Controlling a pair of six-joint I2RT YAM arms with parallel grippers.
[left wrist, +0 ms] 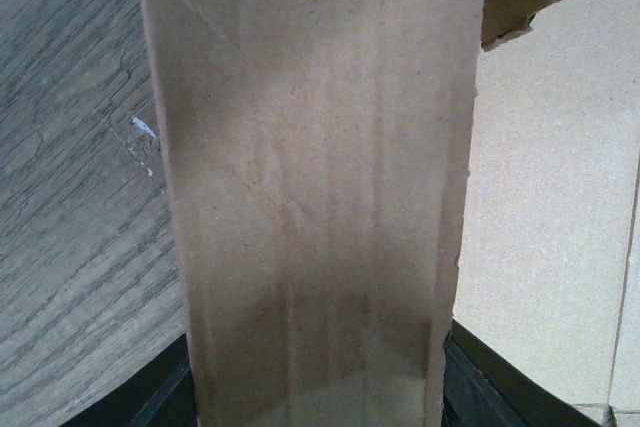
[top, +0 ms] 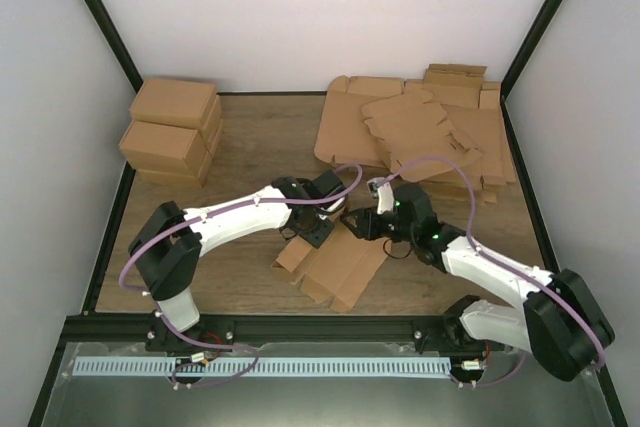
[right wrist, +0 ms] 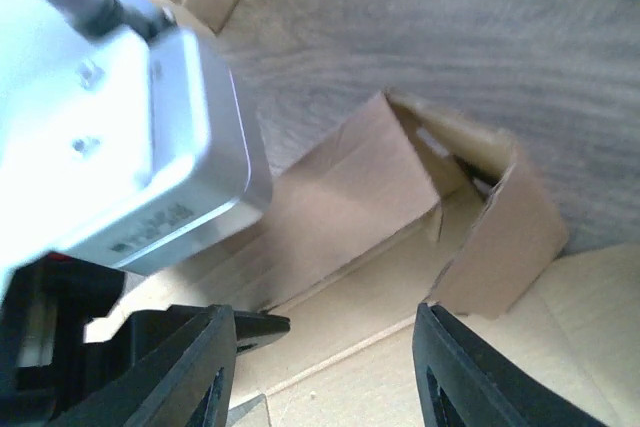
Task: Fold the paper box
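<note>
Item: paper box (top: 340, 262), half-formed, lying on table (top: 250, 147) between the arms; left claw (top: 316, 233) pinches a raised flap (left wrist: 310, 197), right claw (right wrist: 325, 367) gapes empty; best crease along scored lines while pinned.

No legible text, silver housing (right wrist: 150, 147) print blurred

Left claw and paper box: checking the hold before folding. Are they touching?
Touching. The left wrist view shows a paper box flap filling the space between the fingers of the left claw, its edges meeting both without a gap.
</note>
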